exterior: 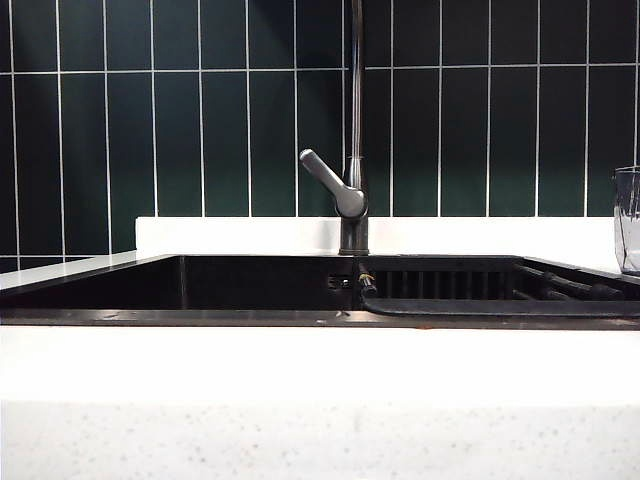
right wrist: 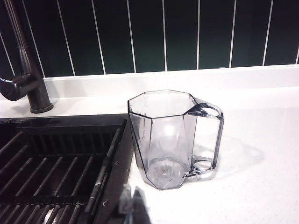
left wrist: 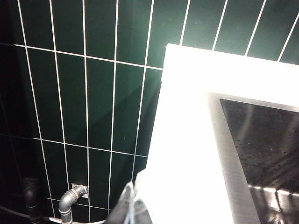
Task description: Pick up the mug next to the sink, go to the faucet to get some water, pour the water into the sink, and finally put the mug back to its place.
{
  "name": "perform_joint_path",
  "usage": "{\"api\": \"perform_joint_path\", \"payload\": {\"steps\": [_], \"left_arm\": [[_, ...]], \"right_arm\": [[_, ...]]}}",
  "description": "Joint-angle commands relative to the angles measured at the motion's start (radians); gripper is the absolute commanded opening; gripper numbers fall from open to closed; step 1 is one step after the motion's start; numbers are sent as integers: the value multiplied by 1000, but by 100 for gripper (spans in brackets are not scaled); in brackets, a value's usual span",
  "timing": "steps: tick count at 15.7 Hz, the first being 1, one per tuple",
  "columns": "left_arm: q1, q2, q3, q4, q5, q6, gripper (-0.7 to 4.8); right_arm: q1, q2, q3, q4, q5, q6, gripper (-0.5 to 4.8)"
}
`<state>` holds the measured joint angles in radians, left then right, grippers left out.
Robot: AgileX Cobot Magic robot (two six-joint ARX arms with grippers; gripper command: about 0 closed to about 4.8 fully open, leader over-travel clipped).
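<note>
White counter (right wrist: 261, 154): upright mug (right wrist: 170, 140) beside sink (right wrist: 56, 163) (empty), left gripper (left wrist: 131, 205) and right gripper (right wrist: 131, 203) both closed.

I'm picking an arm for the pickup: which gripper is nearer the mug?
Right. The right gripper hovers shut just in front of the mug; the left gripper, also shut, is off the sink's far side.

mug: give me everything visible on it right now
The mug is clear, faceted glass or plastic, tapering toward the base, with a squared loop handle on the side away from the sink. It stands upright and looks empty, on the white speckled countertop just beside the sink's rim. Nothing touches it; the shut right gripper sits short of it.
</note>
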<state>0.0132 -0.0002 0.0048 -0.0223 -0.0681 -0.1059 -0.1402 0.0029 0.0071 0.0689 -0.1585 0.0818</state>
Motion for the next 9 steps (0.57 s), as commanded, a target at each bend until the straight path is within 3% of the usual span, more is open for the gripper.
{"api": "perform_joint_path", "payload": {"steps": [1, 4, 7, 9], "left_arm": [[-1, 0, 3, 8, 1, -3, -5], [-1, 0, 3, 8, 1, -3, -5], [0, 0, 3, 8, 2, -3, -5], [0, 0, 3, 8, 2, -3, -5]], "right_arm": [[32, 0, -6, 10, 4, 3, -1], [135, 0, -6, 6, 17, 3, -1], [151, 0, -6, -17, 134, -4, -1], [151, 0, -6, -20, 138, -4, -1]]}}
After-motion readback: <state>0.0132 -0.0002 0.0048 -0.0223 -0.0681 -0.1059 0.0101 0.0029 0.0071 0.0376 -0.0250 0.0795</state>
